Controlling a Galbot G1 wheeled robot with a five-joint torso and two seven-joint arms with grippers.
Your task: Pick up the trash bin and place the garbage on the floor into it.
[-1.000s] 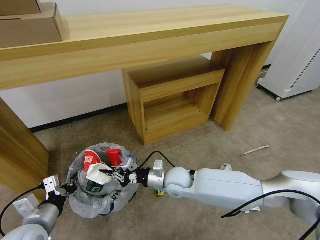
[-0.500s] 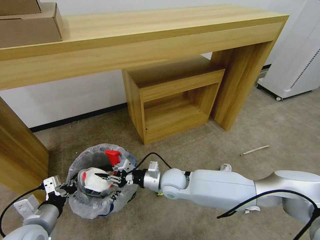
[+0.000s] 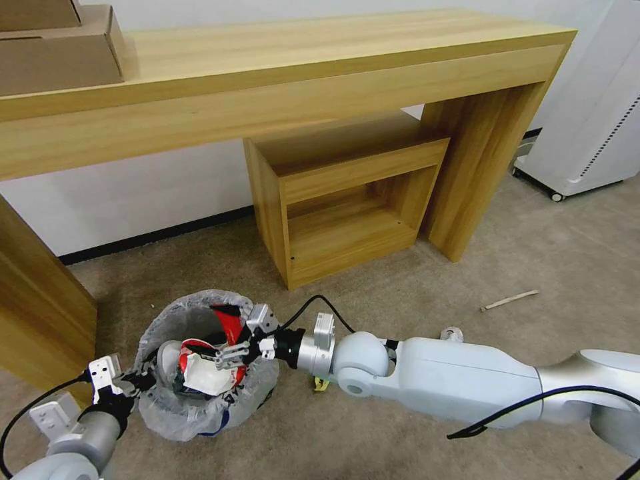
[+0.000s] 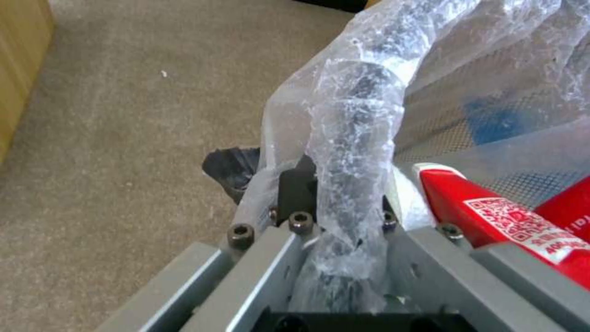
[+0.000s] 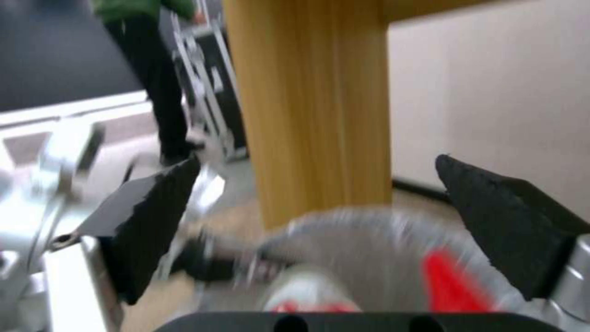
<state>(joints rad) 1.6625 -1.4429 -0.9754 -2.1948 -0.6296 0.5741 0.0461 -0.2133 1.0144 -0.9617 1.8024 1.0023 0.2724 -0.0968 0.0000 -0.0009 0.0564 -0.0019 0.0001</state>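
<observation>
1. My right gripper (image 3: 223,353) hangs over the bin's (image 3: 167,320) mouth; its wrist view shows the pads (image 5: 154,221) spread wide, nothing between
2. My left gripper (image 4: 320,216) is clamped on the bin's bagged rim, seen close from its wrist
3. Red wrappers (image 3: 230,327) and white paper (image 3: 203,373) lie inside
4. A stick (image 3: 510,300) rests on the floor (image 3: 567,267), well apart

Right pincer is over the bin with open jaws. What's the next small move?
Probably lift the right pincer clear of the trash bin: its jaws are open with nothing between them, and the litter lies inside. The left pincer grips the rim, and a wooden stick lies on the floor.
</observation>
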